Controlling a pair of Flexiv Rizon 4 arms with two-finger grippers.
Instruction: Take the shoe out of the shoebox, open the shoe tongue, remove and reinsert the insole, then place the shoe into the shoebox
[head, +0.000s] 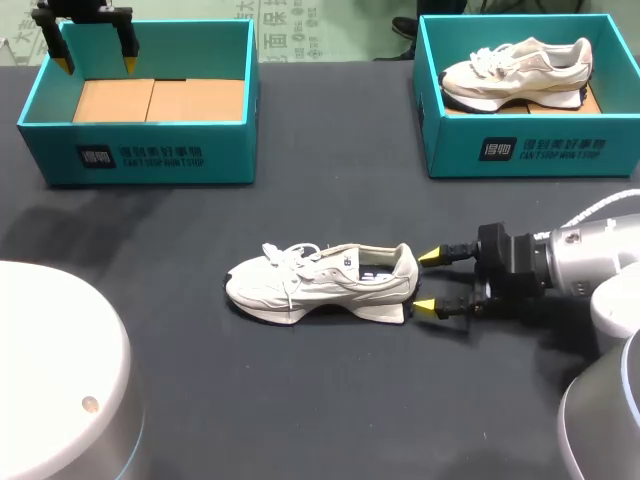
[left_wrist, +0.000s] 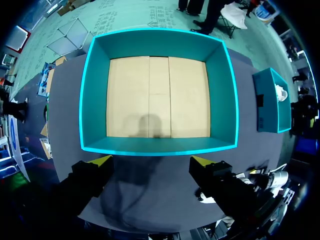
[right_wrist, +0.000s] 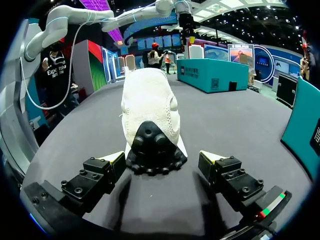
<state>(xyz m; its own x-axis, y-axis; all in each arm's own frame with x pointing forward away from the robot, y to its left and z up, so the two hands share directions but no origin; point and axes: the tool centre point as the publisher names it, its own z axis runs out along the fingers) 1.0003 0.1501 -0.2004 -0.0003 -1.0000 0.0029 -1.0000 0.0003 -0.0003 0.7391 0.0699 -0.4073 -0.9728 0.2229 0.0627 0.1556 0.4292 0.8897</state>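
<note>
A cream sneaker (head: 320, 282) lies on its sole in the middle of the black table, toe to the left, heel to the right. My right gripper (head: 428, 282) stands open just behind the heel, one yellow tip on each side of it, not touching. In the right wrist view the heel (right_wrist: 152, 145) sits ahead of the open right gripper (right_wrist: 162, 157). My left gripper (head: 95, 58) hangs open above the empty teal shoebox (head: 140, 160) at the back left. The left wrist view looks down into that shoebox (left_wrist: 160, 150) past the open left gripper (left_wrist: 152, 162).
A second teal shoebox (head: 525, 150) at the back right holds another cream sneaker (head: 515, 70). Both arm bases fill the front corners. Bare black table lies between the boxes and around the middle shoe.
</note>
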